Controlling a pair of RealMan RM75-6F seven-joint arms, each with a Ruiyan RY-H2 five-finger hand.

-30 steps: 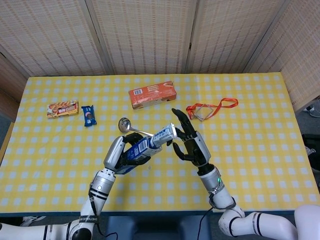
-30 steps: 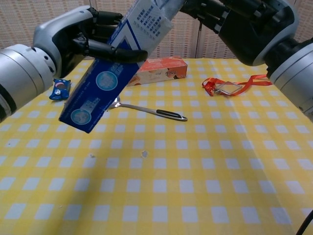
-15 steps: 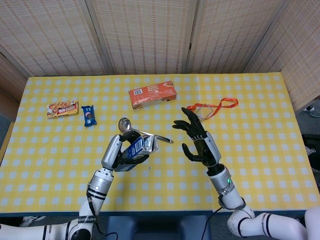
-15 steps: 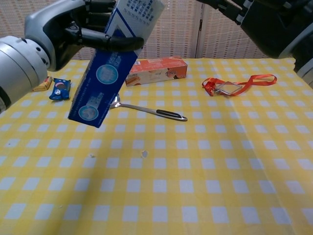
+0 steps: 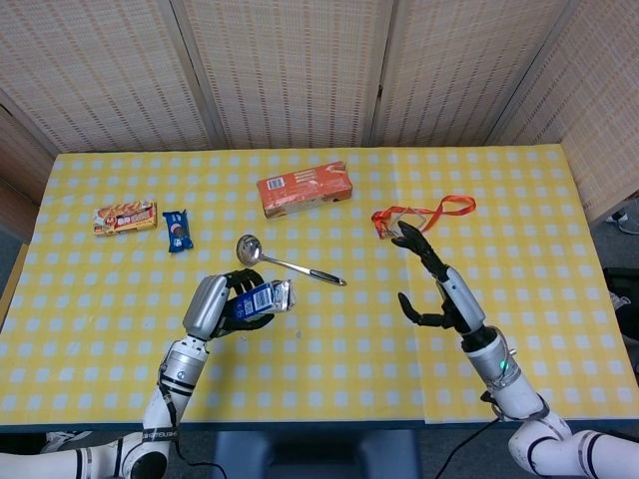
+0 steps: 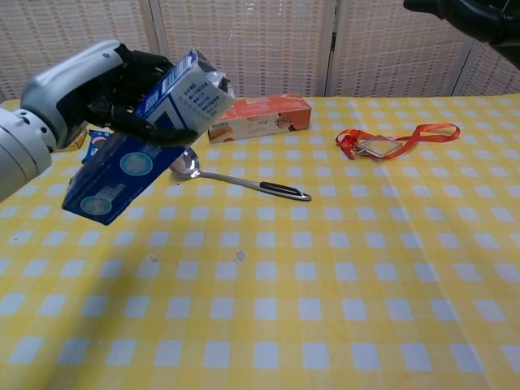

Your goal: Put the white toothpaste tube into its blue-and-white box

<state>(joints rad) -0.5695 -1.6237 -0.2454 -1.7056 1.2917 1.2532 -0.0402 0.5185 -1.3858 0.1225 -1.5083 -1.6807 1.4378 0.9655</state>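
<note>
My left hand (image 5: 215, 304) (image 6: 97, 85) grips the blue-and-white toothpaste box (image 5: 258, 298) (image 6: 142, 138) above the table, tilted, its open end up and to the right. Something silvery and crumpled sticks out of that open end (image 6: 213, 81). My right hand (image 5: 439, 289) is open, fingers spread, well to the right of the box and holding nothing. Only its dark tip shows at the chest view's top right corner (image 6: 467, 12).
On the yellow checked tablecloth (image 5: 519, 230) lie a metal ladle (image 5: 285, 261) (image 6: 244, 180), an orange carton (image 5: 304, 189) (image 6: 262, 116), an orange lanyard with a badge (image 5: 419, 215) (image 6: 390, 140), a blue snack packet (image 5: 177, 230) (image 6: 101, 147) and a snack bar (image 5: 125, 217).
My right hand has let go of the box's end and drawn back to the right, fingers spread. My left hand has carried the box down and to the left.
</note>
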